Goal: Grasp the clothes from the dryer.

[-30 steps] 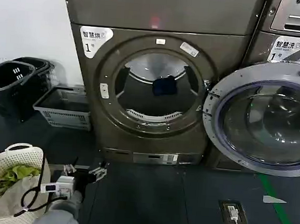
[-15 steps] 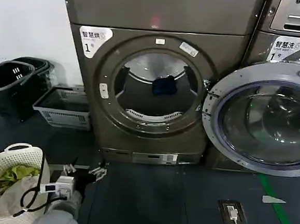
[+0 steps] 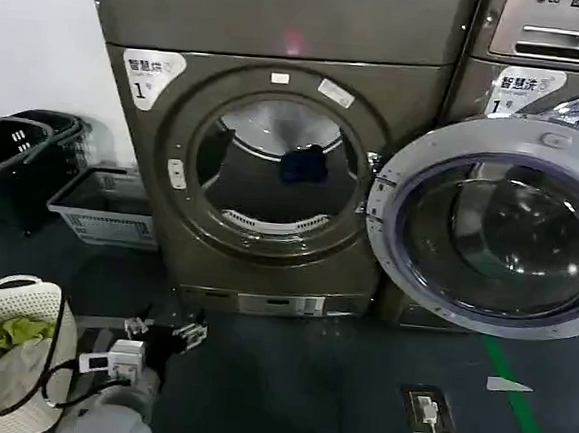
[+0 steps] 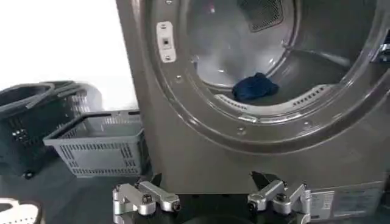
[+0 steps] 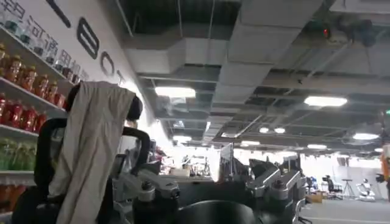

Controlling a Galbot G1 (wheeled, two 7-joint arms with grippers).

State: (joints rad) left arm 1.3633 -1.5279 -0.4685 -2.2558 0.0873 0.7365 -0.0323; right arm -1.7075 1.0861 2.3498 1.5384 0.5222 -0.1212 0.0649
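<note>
Head view shows the dryer (image 3: 274, 155) with its round door (image 3: 489, 227) swung wide to the right. The clothes (image 3: 303, 164) — one small dark blue bundle — sit inside the drum, a bit toward 2 o'clock from the middle of the round mouth. The left gripper (image 3: 165, 329) hangs low near the floor in front of the machine, at about 7 o'clock from the mouth, with its jaws spread and nothing between them. From those jaws the clothes lie up and ahead, toward 1 o'clock, well apart. I think the left arm is the nearer one, so it should lift and reach in through the mouth.

Its wrist camera shows something the head view does not — the clothes (image 4: 255, 87) rest on the drum's lower curve, just behind the front lip, lying a little wider than tall. The left gripper (image 4: 210, 198) is open below them.

The right gripper (image 5: 210, 192) points up at a ceiling, jaws spread and empty, away from the work.
</note>
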